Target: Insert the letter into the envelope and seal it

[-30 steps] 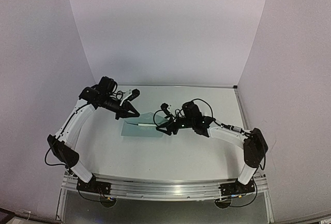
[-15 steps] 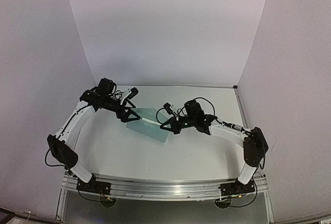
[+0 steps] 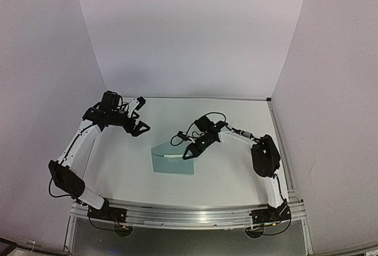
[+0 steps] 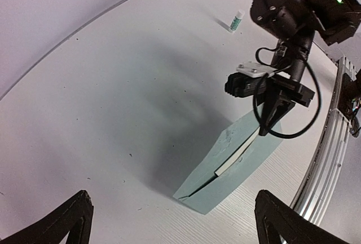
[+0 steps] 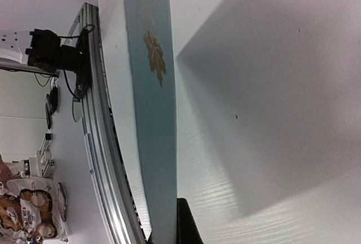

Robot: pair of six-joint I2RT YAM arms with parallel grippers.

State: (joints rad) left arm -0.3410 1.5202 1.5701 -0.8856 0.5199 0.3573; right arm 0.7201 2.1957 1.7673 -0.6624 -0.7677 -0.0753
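The pale teal envelope [image 3: 173, 162] is held up above the table by its right edge. My right gripper [image 3: 189, 154] is shut on that edge. In the left wrist view a pale strip of the letter [image 4: 235, 156] shows in the slit between the envelope's [image 4: 223, 176] flap and pocket; the rest of the letter is hidden inside. The right wrist view shows the envelope [image 5: 151, 120] edge-on with a gold leaf mark, clamped by a black finger [image 5: 186, 227]. My left gripper [image 3: 140, 127] hangs open to the left of the envelope, apart from it, and its fingers [image 4: 72, 221] hold nothing.
A small white tube [image 4: 236, 21] lies on the table beyond the right arm. The metal base rail [image 4: 333, 159] runs along the near edge, close to the envelope. White walls enclose the table on three sides.
The left gripper opened, let go of the envelope and drew back to the left. The right gripper shut on the envelope's right edge and carried it toward the near side.
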